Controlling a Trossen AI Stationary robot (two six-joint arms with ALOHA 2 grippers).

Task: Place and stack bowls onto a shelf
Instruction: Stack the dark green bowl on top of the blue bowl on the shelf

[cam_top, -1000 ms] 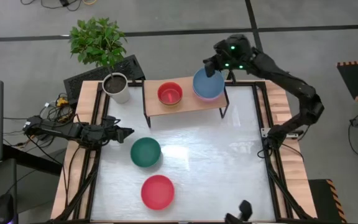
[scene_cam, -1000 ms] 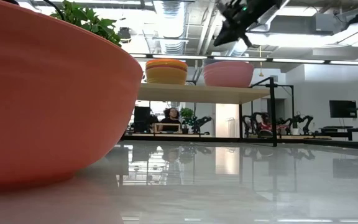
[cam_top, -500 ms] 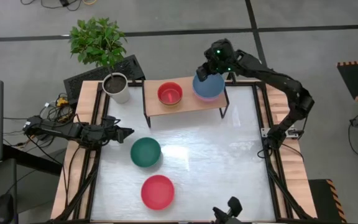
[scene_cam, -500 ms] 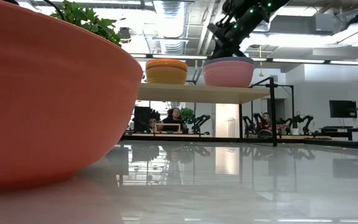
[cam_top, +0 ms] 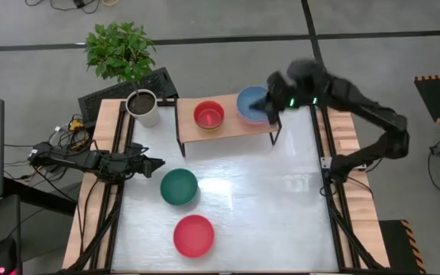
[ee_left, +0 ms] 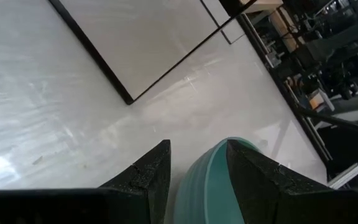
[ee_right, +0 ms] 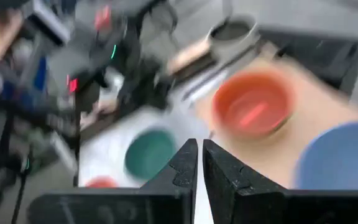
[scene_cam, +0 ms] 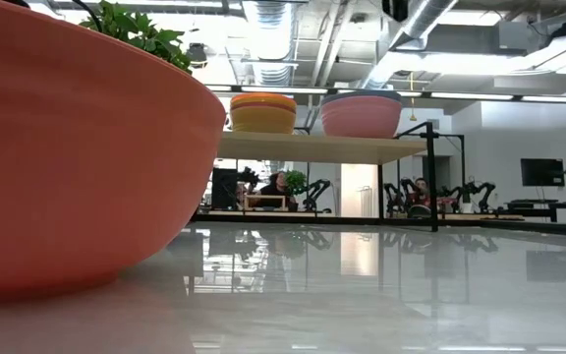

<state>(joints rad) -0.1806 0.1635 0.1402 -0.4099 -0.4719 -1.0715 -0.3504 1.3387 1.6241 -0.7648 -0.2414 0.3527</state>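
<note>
The shelf (cam_top: 228,126) stands at the table's far edge. On it, a red bowl (cam_top: 208,114) sits in a yellow one (scene_cam: 263,118). A blue bowl (cam_top: 250,103) is nested in a pink one (scene_cam: 362,116) at the shelf's right end. A dark green bowl (cam_top: 179,186) and a red bowl (cam_top: 193,235) rest on the tabletop. My right gripper (cam_top: 277,103), blurred, hovers above the shelf's right end beside the blue bowl; its fingers (ee_right: 200,168) are shut and hold nothing. My left gripper (cam_top: 155,162) waits open at the table's left side, just short of the green bowl (ee_left: 213,180).
A white plant pot (cam_top: 143,107) with a green plant stands at the far left corner, beside the shelf. Black rails run along the table's left and right sides. The near red bowl fills the low view's left (scene_cam: 67,147). People sit in the room behind.
My right gripper came down to the blue bowl at the shelf's right end, then rose away and swung toward the table's near side. The blue bowl stayed nested in the pink one, its rim now showing above it.
</note>
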